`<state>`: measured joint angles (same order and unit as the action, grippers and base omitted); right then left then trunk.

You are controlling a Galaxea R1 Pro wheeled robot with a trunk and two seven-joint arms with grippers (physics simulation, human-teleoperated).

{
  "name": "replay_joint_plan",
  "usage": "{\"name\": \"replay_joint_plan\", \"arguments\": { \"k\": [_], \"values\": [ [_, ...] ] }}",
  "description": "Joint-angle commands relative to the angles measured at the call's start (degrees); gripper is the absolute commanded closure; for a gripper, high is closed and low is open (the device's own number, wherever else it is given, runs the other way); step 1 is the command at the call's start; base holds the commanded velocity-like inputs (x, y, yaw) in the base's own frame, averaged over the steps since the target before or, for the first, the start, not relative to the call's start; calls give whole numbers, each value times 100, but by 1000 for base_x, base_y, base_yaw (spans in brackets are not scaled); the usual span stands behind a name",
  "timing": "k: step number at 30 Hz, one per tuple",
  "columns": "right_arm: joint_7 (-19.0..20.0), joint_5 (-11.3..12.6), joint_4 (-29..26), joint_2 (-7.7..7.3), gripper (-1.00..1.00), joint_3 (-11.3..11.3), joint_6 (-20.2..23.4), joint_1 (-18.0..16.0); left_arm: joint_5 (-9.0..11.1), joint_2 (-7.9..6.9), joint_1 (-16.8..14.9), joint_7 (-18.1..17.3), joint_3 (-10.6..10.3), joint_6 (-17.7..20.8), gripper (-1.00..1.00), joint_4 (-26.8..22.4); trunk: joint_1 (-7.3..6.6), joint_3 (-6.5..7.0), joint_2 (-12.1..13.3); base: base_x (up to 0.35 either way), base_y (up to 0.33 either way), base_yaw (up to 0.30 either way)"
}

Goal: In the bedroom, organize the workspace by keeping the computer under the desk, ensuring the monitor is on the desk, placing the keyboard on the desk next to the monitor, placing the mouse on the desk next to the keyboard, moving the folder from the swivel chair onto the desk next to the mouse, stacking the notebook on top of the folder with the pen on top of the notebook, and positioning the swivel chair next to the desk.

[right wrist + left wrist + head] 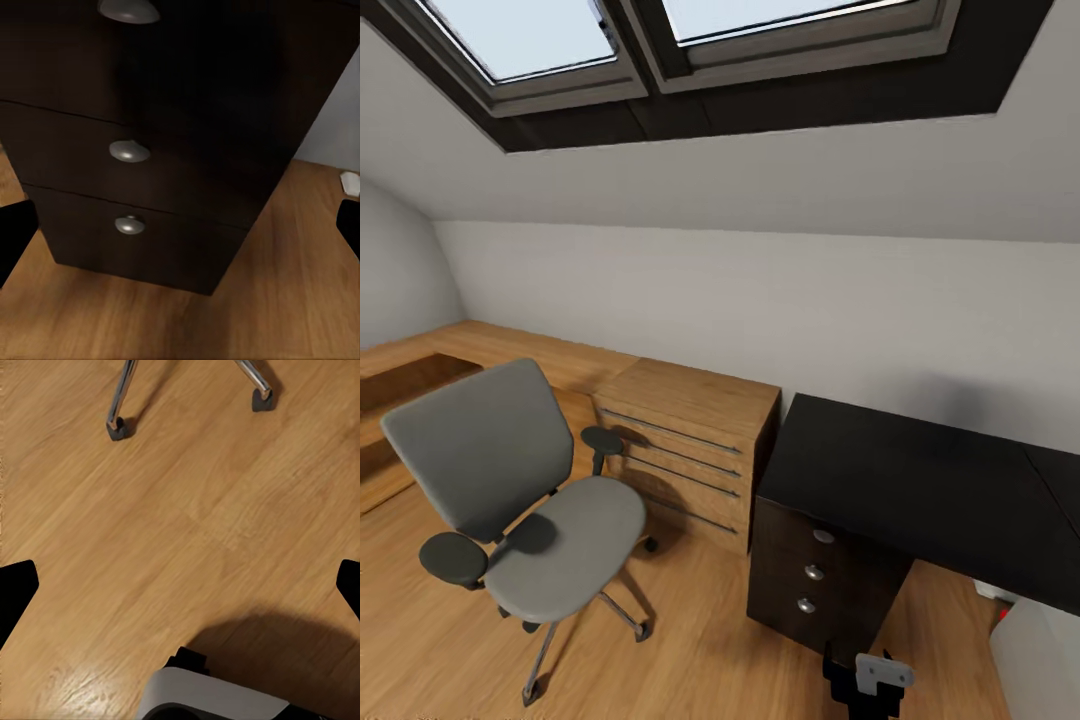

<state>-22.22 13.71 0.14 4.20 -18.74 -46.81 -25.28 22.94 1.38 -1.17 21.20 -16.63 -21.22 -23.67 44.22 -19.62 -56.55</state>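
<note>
- Honey-coloured wood floor (700, 640) lies nearest the robot; a dark piece of its own body with a light bracket (872, 680) juts up at the lower edge of the head view.
- The left gripper (180, 585) hangs over bare planks, its fingers (16, 585) spread wide apart with nothing between them; two chrome legs on black casters (116, 429) stand further along the floor.
- The right gripper (180, 225) is likewise spread and empty, facing the dark drawers (150, 150) with round silver knobs.
- A pale grey box, likely the computer (1035, 655), sits on the floor by the desk's right part.
- The swivel chair (520, 500) stands at the left, seat bare, well apart from the desk.
- The desk (920, 490) shows a glossy black top.
- A low light-wood cabinet (685, 445) stands between chair and desk, touching the white wall (810, 310).
- Skylights (660, 40) sit above.
</note>
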Motion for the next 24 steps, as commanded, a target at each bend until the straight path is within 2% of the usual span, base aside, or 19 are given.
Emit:
{"name": "replay_joint_plan", "arguments": {
  "k": [1, 6, 16, 18, 19, 20, 21, 22, 24],
  "values": [
    [-24, 36, 3, 1, -100, -51, -12, -3, 40, -5, -6, 43, -46, -23, -100, 2, 0, -3, -4, 0, 0, 158],
    [-21, 36, 3, 2, -100, -51, -12, -3, 39, -1, -4, 43, -44, -23, -100, 7, 0, 19, -4, -59, 0, 201],
    [-19, 26, 43, 3, -100, -53, -14, -3, 32, -5, -5, 41, -45, -26, -100, 11, 0, 69, -4, -237, 0, 227],
    [-24, 11, 45, -5, -100, -51, -20, -3, 28, -12, -4, 47, -31, -112, -100, 11, 0, 78, -4, -48, 0, 241],
    [-32, -9, 78, -21, -100, -51, -30, 0, 32, -27, -5, 65, -3, -497, -100, 11, 0, 83, -4, -11, 0, 248],
    [-34, -12, 92, -32, -100, -48, -30, 19, 33, -36, -5, 69, 2, -621, -100, 11, 0, 88, -4, -7, 0, 248],
    [-32, -16, 101, -56, -100, -47, -38, 104, 30, -47, -6, 72, 5, -716, -100, 11, 0, 93, -4, -5, 0, 247],
    [-23, -62, 110, -192, -100, -56, -106, 554, 27, -69, -5, 67, 0, -853, -100, 23, 0, 98, -4, -1, 0, 247],
    [-18, -168, 111, -275, -100, -61, -259, 791, 26, -95, -3, 63, -11, -895, -100, 91, 0, 108, -4, -1, 0, 247]
  ]
}}
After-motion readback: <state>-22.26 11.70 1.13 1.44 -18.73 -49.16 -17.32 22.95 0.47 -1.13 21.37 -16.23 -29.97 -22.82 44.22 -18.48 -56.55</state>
